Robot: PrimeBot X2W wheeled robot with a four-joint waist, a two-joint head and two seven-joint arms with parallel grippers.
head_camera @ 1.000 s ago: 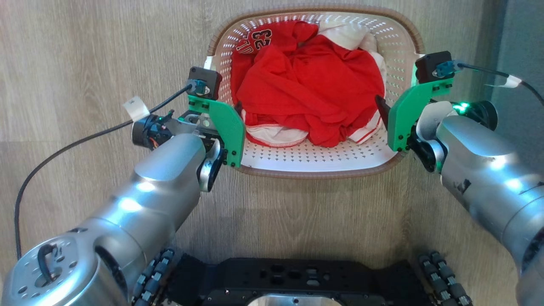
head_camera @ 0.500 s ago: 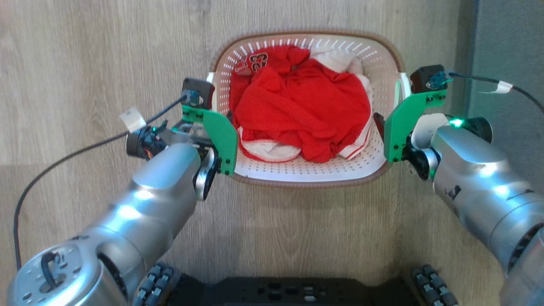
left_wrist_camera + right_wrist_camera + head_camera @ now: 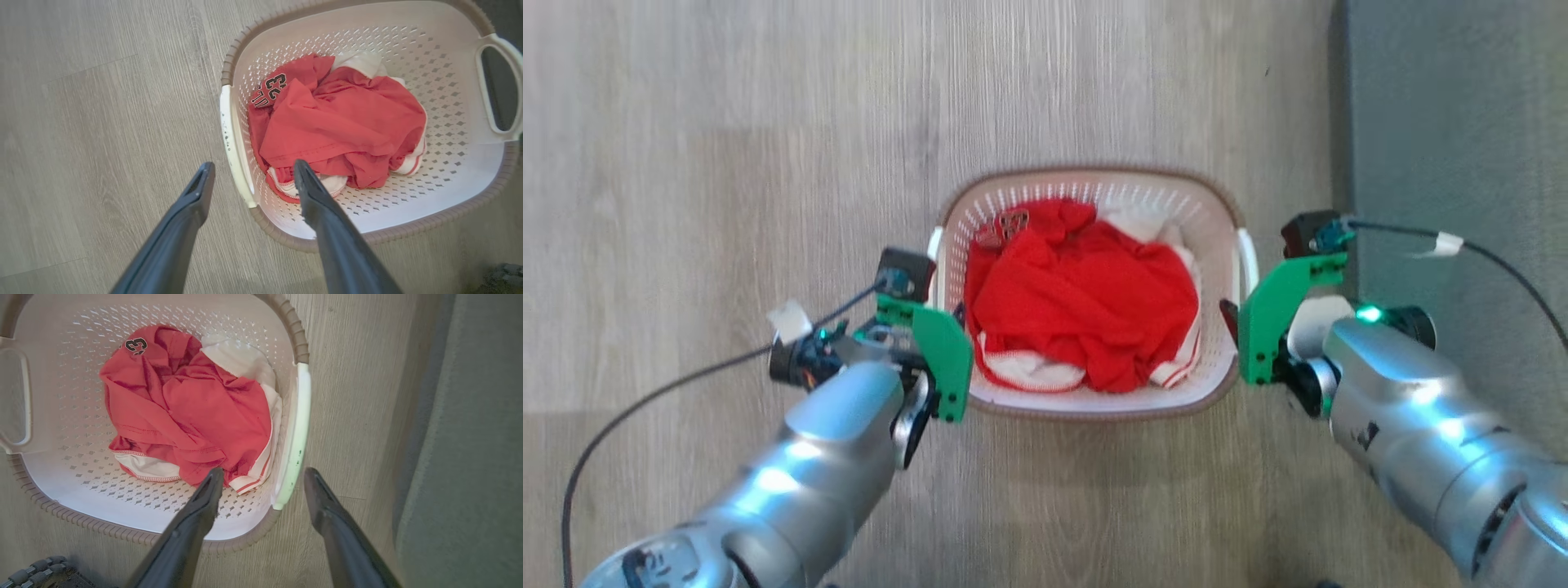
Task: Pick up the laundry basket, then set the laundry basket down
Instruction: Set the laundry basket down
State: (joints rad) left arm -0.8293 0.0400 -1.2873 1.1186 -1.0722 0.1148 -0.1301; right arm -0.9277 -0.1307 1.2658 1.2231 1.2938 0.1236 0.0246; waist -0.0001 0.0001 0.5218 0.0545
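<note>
A white laundry basket (image 3: 1094, 411) with a brown rim sits on the wood floor (image 3: 727, 163) between the robot's arms, red clothes (image 3: 1086, 302) heaped inside. The left gripper (image 3: 253, 165) and right gripper (image 3: 263, 471) hang spread wide, each poised over a white side handle (image 3: 235, 143), holding nothing. The stiff, perforated plastic looks light, and the two handles seem the surest grip.

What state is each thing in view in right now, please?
laundry basket: upright on the floor, ungripped.
red garment: crumpled inside the basket.
left gripper: open, above the left handle.
right gripper: open, above the right handle.
</note>
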